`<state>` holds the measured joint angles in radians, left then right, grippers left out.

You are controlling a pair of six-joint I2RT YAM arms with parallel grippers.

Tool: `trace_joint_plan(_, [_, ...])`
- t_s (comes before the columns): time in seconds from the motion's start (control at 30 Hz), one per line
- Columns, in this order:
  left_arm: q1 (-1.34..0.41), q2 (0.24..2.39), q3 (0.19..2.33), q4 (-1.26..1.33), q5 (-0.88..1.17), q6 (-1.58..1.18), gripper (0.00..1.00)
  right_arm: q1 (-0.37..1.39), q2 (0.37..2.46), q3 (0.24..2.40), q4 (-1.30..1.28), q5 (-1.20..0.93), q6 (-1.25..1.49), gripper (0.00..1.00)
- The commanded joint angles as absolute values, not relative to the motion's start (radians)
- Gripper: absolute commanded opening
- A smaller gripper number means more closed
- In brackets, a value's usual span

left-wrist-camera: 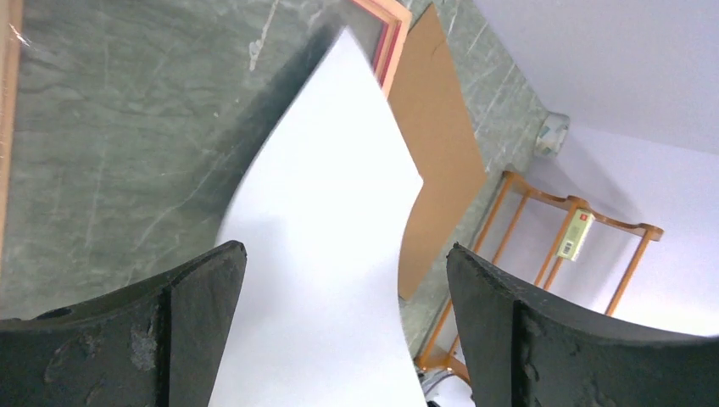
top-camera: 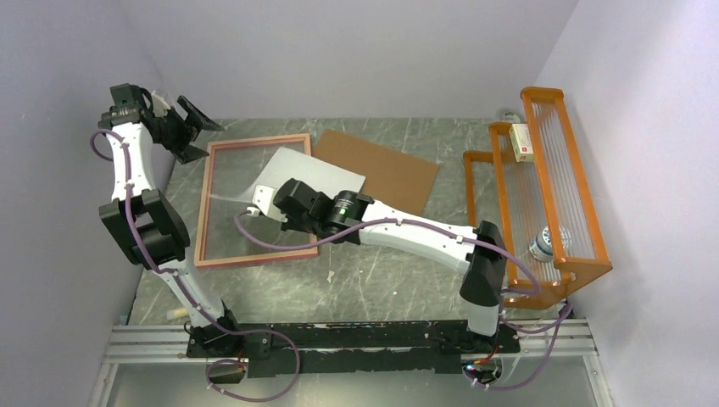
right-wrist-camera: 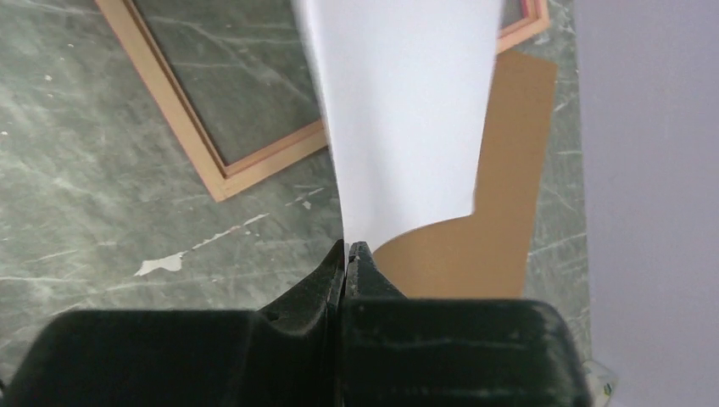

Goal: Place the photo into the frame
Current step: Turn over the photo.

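The frame [top-camera: 203, 203] lies flat at the left-centre of the table, its pale wood-coloured back up. The photo [top-camera: 309, 174] shows its plain white back and curves up over the frame's right side. My right gripper [top-camera: 254, 208] is shut on the photo's near edge; in the right wrist view the jaws [right-wrist-camera: 348, 246] pinch the white sheet [right-wrist-camera: 398, 110] above the frame [right-wrist-camera: 180, 110]. My left gripper [top-camera: 197, 134] is open and empty, raised beyond the frame's far-left corner. In the left wrist view the open gripper [left-wrist-camera: 348, 248] looks down on the photo [left-wrist-camera: 331, 212] and the frame's corner [left-wrist-camera: 386, 25].
A brown backing board [top-camera: 390, 170] lies flat right of the frame, partly under the photo. An orange wire rack [top-camera: 543, 195] stands at the right edge, holding a small box [top-camera: 522, 142] and a can [top-camera: 547, 242]. Walls close in on the left, back and right.
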<state>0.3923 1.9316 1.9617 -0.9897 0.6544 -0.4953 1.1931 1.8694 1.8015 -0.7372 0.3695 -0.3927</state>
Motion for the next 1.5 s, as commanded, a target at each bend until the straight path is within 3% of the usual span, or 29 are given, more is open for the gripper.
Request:
trace_joint_plan(0.0, [0.388, 1.844, 1.819, -0.887, 0.759, -0.546, 0.94, 1.184, 1.767, 1.714, -0.64, 0.417, -0.418, 0.0])
trace_joint_plan(0.4, [0.388, 1.769, 1.582, -0.956, 0.598, -0.497, 0.94, 1.184, 1.608, 1.345, -0.274, 0.543, -0.412, 0.0])
trace_joint_plan(0.7, [0.388, 1.728, 1.374, -0.84, 0.783, -0.57, 0.94, 1.177, 1.446, 1.174, -0.057, 0.532, -0.325, 0.0])
trace_joint_plan(1.47, [0.415, 1.823, 1.33, -0.646, 0.977, -0.868, 0.9, 1.178, 1.323, 1.025, 0.077, 0.463, -0.386, 0.0])
